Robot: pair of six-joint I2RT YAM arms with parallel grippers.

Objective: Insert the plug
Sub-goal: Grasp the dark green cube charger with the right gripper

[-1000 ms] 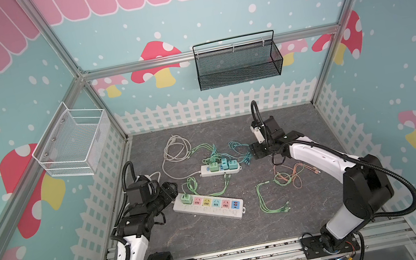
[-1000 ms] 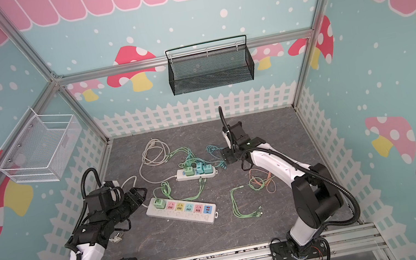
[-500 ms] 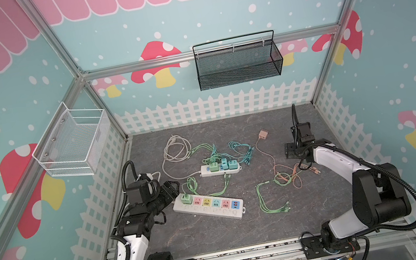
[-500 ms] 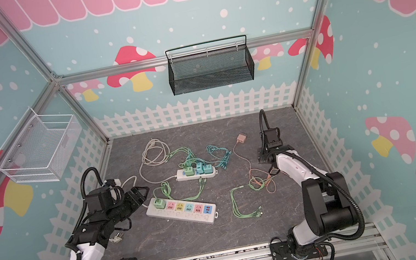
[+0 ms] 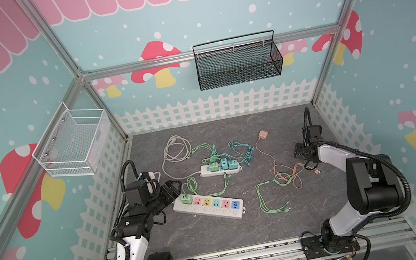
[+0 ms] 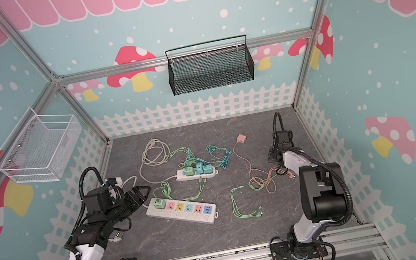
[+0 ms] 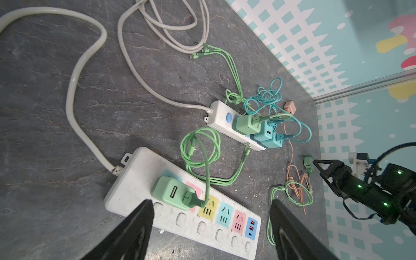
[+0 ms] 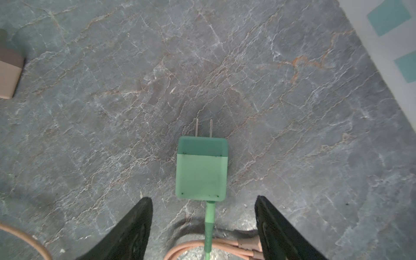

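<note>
A green plug (image 8: 201,168) lies flat on the grey floor, its two prongs pointing away from my right gripper (image 8: 202,199). That gripper is open, a finger on each side of the plug's green cable, touching nothing. In both top views the right gripper (image 5: 300,150) (image 6: 272,155) is low at the right side and covers the plug. My left gripper (image 7: 210,202) is open and empty over the long white power strip (image 7: 139,180), by its left end (image 5: 175,187). A green charger (image 7: 172,193) sits in that strip's first socket.
A small white power strip (image 5: 219,168) carrying green and teal chargers lies mid-floor. A pink plug (image 5: 263,134) lies at the back, its cable running to tangled pink and green cables (image 5: 286,177). A coiled white cord (image 5: 175,150) lies back left. Fence walls stand close on the right.
My right arm has swung from beside the small strip to the right side, leaving the pink plug on the floor, and now sits over the green plug. The left arm has hardly moved.
</note>
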